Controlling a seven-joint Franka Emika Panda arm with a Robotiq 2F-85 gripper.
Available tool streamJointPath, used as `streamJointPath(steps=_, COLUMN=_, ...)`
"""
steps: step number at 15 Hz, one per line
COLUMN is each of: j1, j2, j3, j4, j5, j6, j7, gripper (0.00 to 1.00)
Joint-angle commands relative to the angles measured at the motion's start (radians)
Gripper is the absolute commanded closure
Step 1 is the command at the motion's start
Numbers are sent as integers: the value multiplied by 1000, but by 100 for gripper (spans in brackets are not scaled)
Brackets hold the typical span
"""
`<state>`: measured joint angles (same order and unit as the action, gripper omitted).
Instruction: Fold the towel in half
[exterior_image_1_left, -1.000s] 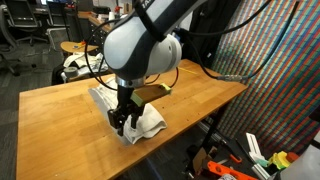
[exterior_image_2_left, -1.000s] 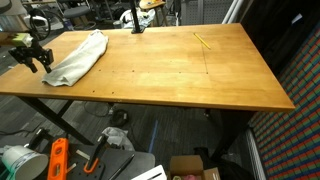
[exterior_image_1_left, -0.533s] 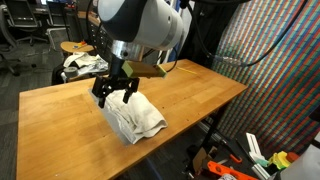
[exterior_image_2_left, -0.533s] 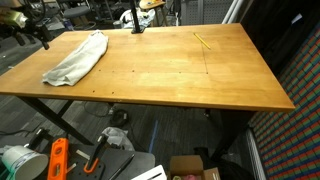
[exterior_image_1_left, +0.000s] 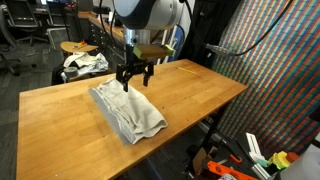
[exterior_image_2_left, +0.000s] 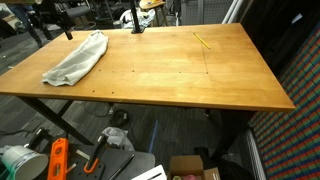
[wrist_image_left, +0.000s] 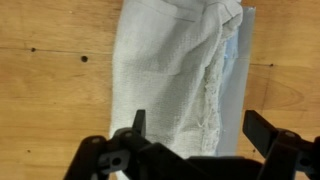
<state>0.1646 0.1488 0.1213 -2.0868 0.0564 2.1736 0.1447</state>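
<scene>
The off-white towel (exterior_image_1_left: 128, 112) lies folded and wrinkled on the wooden table (exterior_image_1_left: 200, 90), near one of its ends (exterior_image_2_left: 78, 58). My gripper (exterior_image_1_left: 133, 78) hangs a little above the towel's far end, open and with nothing between its fingers. In an exterior view the gripper (exterior_image_2_left: 52, 27) shows dark at the table's far corner. In the wrist view the towel (wrist_image_left: 170, 70) fills the middle, with a grey border strip along its right side. The gripper (wrist_image_left: 197, 125) stands wide there, one fingertip over the cloth and the other over bare wood.
A thin yellow stick (exterior_image_2_left: 201, 40) lies on the table (exterior_image_2_left: 180, 80) far from the towel. A black stand (exterior_image_2_left: 137, 22) sits at the back edge. A patterned cloth bundle (exterior_image_1_left: 85, 62) rests on a seat beyond the table. Boxes and tools lie in front of the table.
The gripper opened and let go of the towel, then rose and moved toward the table's far edge. The towel now lies flat and folded.
</scene>
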Motion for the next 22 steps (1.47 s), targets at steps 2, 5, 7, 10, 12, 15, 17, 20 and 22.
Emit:
streamJointPath(steps=2, j1=-32, j2=56, j3=-37, j4=176, j5=-69, j6=-219, j7=22, gripper=0)
streamJointPath(steps=5, j1=-64, j2=102, j3=-63, j4=253, j5=-71, j6=-304, j7=-6, gripper=0)
streamJointPath(steps=7, j1=-84, j2=139, j3=-78, j4=301, j5=-69, j6=-337, j7=-24, gripper=0)
streamJointPath(steps=10, j1=-118, j2=191, j3=-97, j4=372, j5=-48, j6=-368, j7=-61, gripper=0)
streamJointPath(steps=12, j1=-140, j2=225, j3=-107, j4=419, j5=-35, j6=-379, j7=-79, gripper=0)
streamJointPath(steps=15, j1=-170, j2=271, j3=-119, j4=489, j5=-27, j6=-414, j7=-99, gripper=0)
streamJointPath(steps=17, j1=-185, j2=310, j3=-123, j4=555, j5=-20, j6=-457, j7=-95, gripper=0)
streamJointPath(steps=20, j1=-182, j2=285, j3=-126, j4=497, j5=-38, j6=-417, j7=-82, gripper=0)
streamJointPath(steps=22, j1=-182, j2=297, j3=-126, j4=514, j5=-37, j6=-424, j7=-82, gripper=0)
